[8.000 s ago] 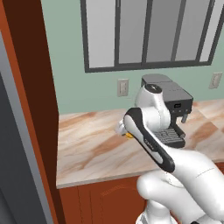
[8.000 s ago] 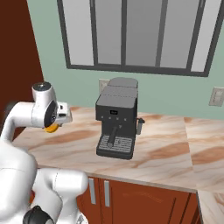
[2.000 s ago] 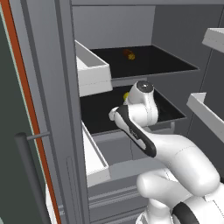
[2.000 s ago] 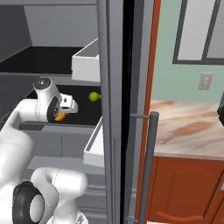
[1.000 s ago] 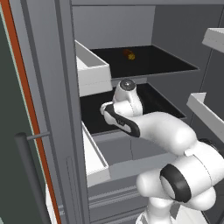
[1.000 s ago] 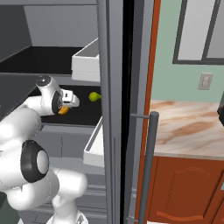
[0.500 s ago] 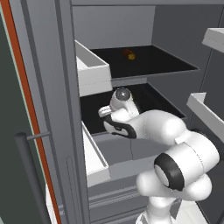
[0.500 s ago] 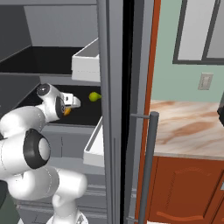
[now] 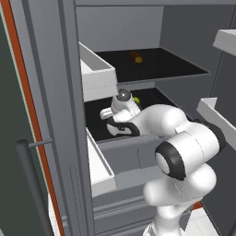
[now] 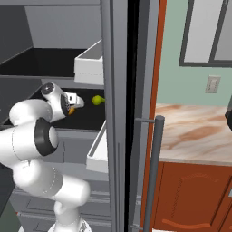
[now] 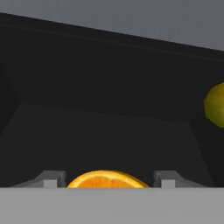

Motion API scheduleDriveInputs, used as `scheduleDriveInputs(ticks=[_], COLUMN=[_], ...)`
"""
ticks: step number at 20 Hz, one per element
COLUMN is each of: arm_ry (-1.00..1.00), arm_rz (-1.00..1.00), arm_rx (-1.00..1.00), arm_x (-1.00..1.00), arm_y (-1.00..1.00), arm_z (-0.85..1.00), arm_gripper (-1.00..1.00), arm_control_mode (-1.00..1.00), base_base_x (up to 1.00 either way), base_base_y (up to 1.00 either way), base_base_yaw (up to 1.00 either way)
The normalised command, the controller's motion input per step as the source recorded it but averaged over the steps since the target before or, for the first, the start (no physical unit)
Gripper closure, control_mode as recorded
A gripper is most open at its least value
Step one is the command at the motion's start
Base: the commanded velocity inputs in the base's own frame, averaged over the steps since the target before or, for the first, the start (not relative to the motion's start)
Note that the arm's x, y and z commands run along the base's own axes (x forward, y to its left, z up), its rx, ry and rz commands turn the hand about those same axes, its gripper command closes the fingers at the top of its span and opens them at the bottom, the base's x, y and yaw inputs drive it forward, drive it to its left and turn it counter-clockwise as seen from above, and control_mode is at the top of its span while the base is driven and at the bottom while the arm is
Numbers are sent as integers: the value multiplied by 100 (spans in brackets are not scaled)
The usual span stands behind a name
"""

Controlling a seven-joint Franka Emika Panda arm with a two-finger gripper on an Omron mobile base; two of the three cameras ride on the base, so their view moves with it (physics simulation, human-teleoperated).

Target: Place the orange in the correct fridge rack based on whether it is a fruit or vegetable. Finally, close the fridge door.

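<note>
Pincer (image 11: 109, 183) first: my two finger tips stand either side of the orange (image 11: 107, 180) and I read it as clamped on the fruit, which sits right between them at the bottom of the hand view. From the right base view the pincer (image 10: 74, 103) is reaching in over the lower fridge rack (image 10: 86, 118), the orange (image 10: 71, 109) a small bright spot under the hand. Taking that rack as my landmark, the yellow-green fruit (image 10: 97, 99) rests on it just ahead of the hand and off to one side, near but apart. The rack lies directly beneath the orange, so lowering and letting go looks like the next move. On the rack above sits a darker reddish-brown item (image 9: 136, 57). No brand, label or writing is legible anywhere.
</note>
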Motion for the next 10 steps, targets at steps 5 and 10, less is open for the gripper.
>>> scheduleDriveInputs(ticks=[5, 10], arm_ry=[0, 0], arm_rz=[0, 0], arm_rx=[-2, -2], arm_x=[31, 0], arm_y=[5, 0], arm_z=[-50, -54], arm_gripper=[100, -100], arm_control_mode=[-100, -100], base_base_x=[0, 0], base_base_y=[0, 0], base_base_yaw=[0, 0])
